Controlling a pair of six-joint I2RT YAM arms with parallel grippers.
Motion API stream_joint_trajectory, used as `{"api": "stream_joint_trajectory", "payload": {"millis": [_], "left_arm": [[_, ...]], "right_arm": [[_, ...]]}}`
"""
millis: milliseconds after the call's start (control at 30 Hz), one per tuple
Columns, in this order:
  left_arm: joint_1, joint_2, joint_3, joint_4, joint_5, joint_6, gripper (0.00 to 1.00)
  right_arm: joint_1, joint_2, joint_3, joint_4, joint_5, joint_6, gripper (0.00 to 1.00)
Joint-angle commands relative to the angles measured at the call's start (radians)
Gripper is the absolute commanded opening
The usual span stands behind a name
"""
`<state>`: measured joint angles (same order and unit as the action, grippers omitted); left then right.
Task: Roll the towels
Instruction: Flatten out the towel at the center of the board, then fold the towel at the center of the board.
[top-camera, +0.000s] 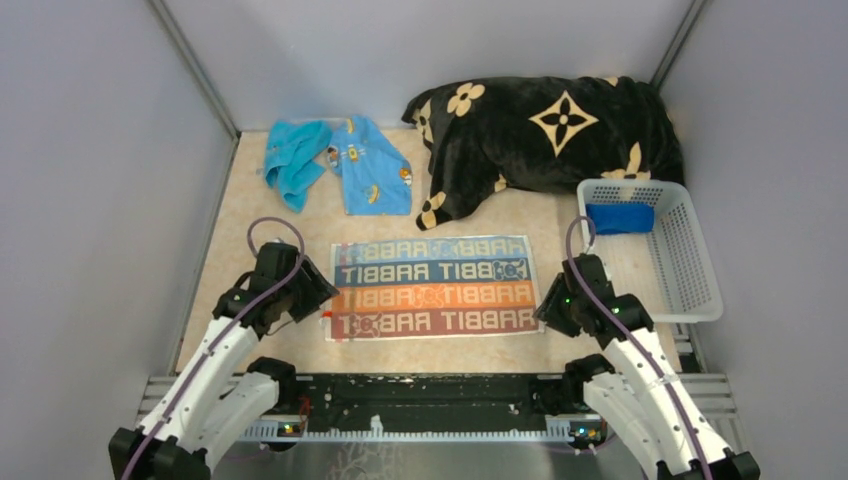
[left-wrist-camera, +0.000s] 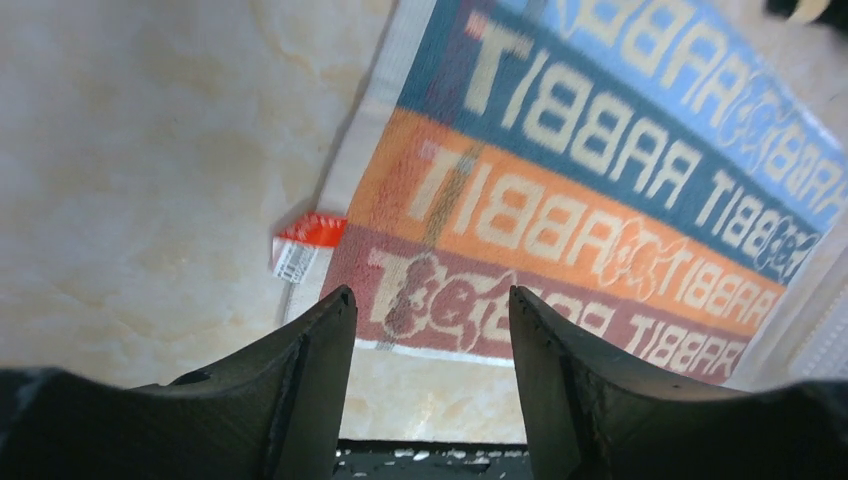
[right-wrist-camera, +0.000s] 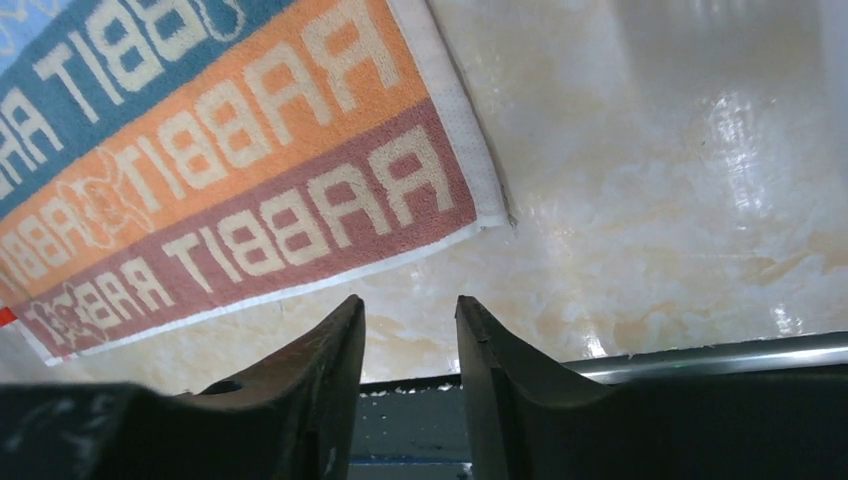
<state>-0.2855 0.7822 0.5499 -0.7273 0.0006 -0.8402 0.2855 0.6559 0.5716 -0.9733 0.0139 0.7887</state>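
The striped "RABBIT" towel (top-camera: 432, 287) lies spread flat in the middle of the table. It also fills the left wrist view (left-wrist-camera: 600, 200) and the right wrist view (right-wrist-camera: 220, 170). My left gripper (top-camera: 318, 292) hovers open at its near left corner, with nothing between the fingers (left-wrist-camera: 430, 300). My right gripper (top-camera: 548, 308) is open just off its near right corner, holding nothing (right-wrist-camera: 410, 305). A turquoise towel (top-camera: 293, 158) and a light blue printed towel (top-camera: 372, 165) lie crumpled at the back left. A dark blue towel (top-camera: 619, 218) sits rolled in the white basket (top-camera: 690, 270).
A large black plush blanket (top-camera: 545, 130) with tan flowers is heaped at the back right, behind the basket. A red tag (left-wrist-camera: 310, 232) sticks out from the striped towel's left edge. Grey walls close in the table on three sides; the black rail (top-camera: 430, 395) runs along the near edge.
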Motion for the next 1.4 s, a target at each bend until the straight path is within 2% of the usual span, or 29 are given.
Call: {"api": "stream_joint_trajectory", "payload": {"millis": [0,67,167,200,267,333,500,667,833,933,1033,1167,1367], "left_arm": [[0.005,-0.024,0.106,0.007,-0.148,0.045,0.64],[0.005,0.02,0.138,0.054,-0.145,0.09,0.65],[0.005,0.143,0.184,0.165,-0.091,0.161,0.64],[0.005,0.199,0.202,0.208,-0.074,0.179,0.63],[0.006,0.32,0.256,0.247,-0.062,0.223,0.63],[0.013,0.462,0.318,0.266,-0.077,0.28,0.63],[0.082,0.745,0.508,0.206,-0.054,0.429,0.62],[0.116,0.939,0.689,0.11,-0.05,0.594,0.62],[0.121,1.029,0.787,0.075,0.007,0.748,0.63],[0.124,0.994,0.742,0.161,0.103,0.849,0.64],[0.134,0.981,0.719,0.214,0.14,0.921,0.67],[0.147,1.028,0.758,0.162,0.111,0.949,0.65],[0.15,1.028,0.745,0.165,0.11,0.968,0.64]], "right_arm": [[0.001,-0.004,0.106,0.04,0.06,-0.065,0.43],[-0.001,0.042,0.124,0.131,0.014,-0.117,0.5],[0.0,0.14,0.151,0.284,-0.055,-0.167,0.53],[0.0,0.184,0.171,0.326,-0.075,-0.185,0.54],[0.0,0.265,0.204,0.426,-0.087,-0.247,0.62],[-0.007,0.361,0.25,0.48,-0.104,-0.357,0.67],[-0.031,0.62,0.438,0.421,-0.137,-0.603,0.68],[-0.143,0.803,0.533,0.442,-0.237,-0.763,0.65],[-0.179,0.963,0.609,0.478,-0.214,-0.948,0.65],[-0.182,1.059,0.669,0.445,-0.247,-1.032,0.64],[-0.183,1.141,0.72,0.421,-0.247,-1.111,0.6],[-0.183,1.244,0.807,0.325,-0.221,-1.165,0.55],[-0.183,1.265,0.841,0.261,-0.247,-1.236,0.51]]}}
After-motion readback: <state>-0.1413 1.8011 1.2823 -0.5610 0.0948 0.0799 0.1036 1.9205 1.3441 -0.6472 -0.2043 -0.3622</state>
